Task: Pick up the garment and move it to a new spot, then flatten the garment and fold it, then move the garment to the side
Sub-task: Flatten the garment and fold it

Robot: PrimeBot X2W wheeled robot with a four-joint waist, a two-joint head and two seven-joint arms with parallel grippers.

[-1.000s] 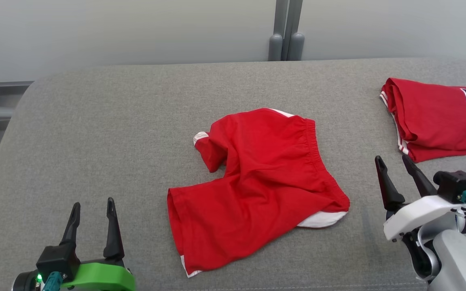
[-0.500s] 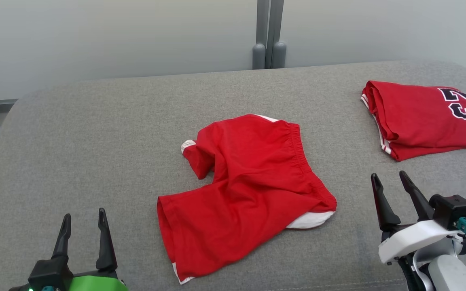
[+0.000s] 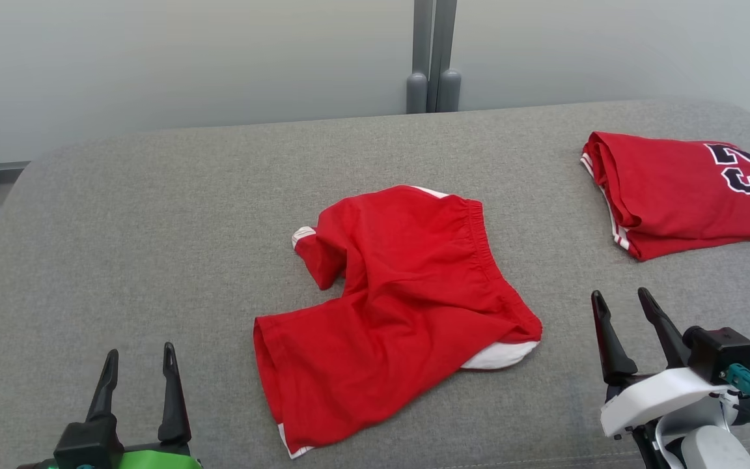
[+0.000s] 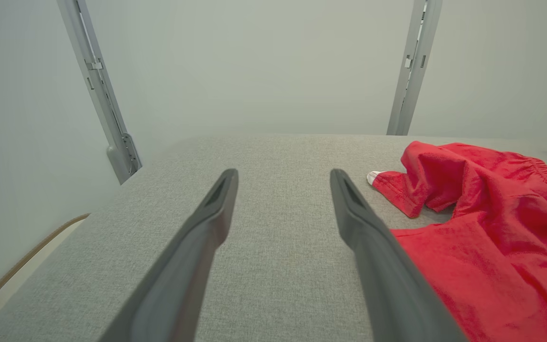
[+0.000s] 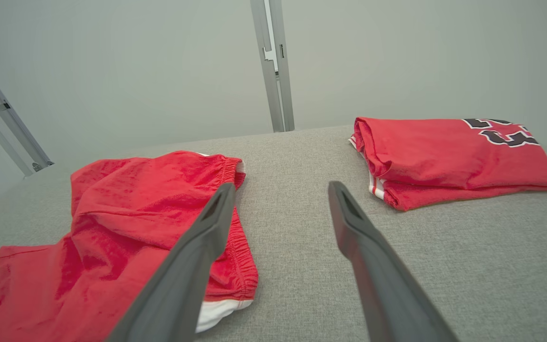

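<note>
**Limp shorts waiting, nothing gripped**

The red shorts (image 3: 401, 306) are lying rumpled mid-way across the grey cushion (image 3: 153, 215), between your left gripper (image 3: 140, 352) and right gripper (image 3: 620, 294). Both are hovering empty with fingers spread. You are facing light, limp cloth that will probably sag, so the elastic waistband (image 3: 486, 254) is likely offering the firmest pinch.

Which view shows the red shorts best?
The head view: the whole shorts lie in frame, both legs and waistband visible. The left wrist view cuts them off at its right edge; the right wrist view crops one leg, and a finger covers part.
</note>
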